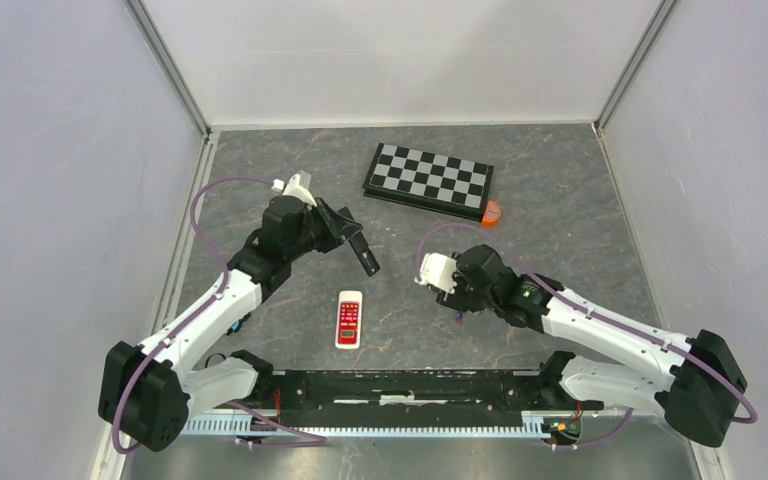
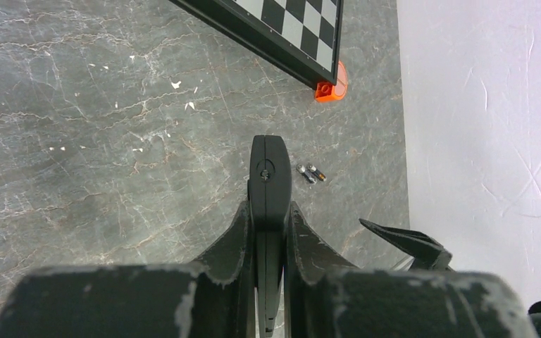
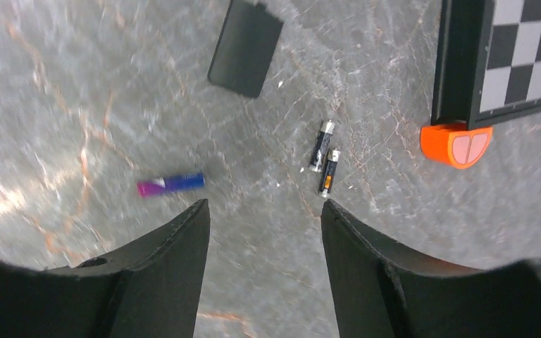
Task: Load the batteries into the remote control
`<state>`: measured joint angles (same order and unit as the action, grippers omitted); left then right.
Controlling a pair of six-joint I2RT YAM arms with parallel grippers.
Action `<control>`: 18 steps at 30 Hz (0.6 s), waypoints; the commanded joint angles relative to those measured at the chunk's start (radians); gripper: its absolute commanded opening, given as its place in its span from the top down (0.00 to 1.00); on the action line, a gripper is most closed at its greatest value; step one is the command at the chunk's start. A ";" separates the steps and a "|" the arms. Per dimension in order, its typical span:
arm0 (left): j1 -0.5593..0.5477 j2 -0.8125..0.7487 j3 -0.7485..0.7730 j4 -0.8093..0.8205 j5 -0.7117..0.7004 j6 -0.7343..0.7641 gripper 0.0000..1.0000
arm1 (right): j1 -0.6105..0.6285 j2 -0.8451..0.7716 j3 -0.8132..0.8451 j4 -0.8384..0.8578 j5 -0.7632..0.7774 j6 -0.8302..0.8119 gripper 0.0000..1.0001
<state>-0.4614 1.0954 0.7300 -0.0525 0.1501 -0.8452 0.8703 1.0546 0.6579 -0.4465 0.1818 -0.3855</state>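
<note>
- We see the table (image 1: 570, 190) closed in by pale walls (image 1: 50, 200) on three sides. The chessboard (image 1: 428, 180) lies near the far edge, and an orange piece (image 3: 456, 144) touches its corner.
- The widest open stretches of table are to the right of the board and along the left wall.
- The left gripper (image 2: 268, 209) is clamped on a black remote (image 2: 269, 165), held edge-on above the table. The remote's rear end sticks out past the fingers.
- The right gripper (image 3: 264, 205) hovers over the table with its jaws well apart and nothing between them.
- Two batteries (image 3: 322, 144) lie side by side near the orange piece. A purple battery (image 3: 171, 184) lies well apart from them and looks blurred.
- From above, we cannot make the batteries out by the right arm.
- A white and red remote (image 1: 348, 320) lies face up near the arm bases.
- A flat black piece (image 3: 245, 48) is cut off by the upper edge of the right wrist view, and we cannot tell what it is.
</note>
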 commanded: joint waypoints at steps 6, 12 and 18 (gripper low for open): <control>0.039 -0.041 0.058 -0.018 0.031 0.035 0.98 | -0.002 0.100 -0.003 -0.135 -0.177 -0.426 0.40; 0.055 -0.045 0.076 -0.042 0.042 0.049 0.98 | -0.002 0.140 -0.026 -0.049 -0.219 -0.503 0.40; 0.066 -0.041 0.074 -0.047 0.043 0.049 0.98 | -0.006 0.210 0.000 -0.066 -0.284 -0.542 0.46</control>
<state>-0.4038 1.0714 0.7639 -0.1032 0.1703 -0.8387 0.8692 1.2369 0.6315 -0.5320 -0.0280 -0.8555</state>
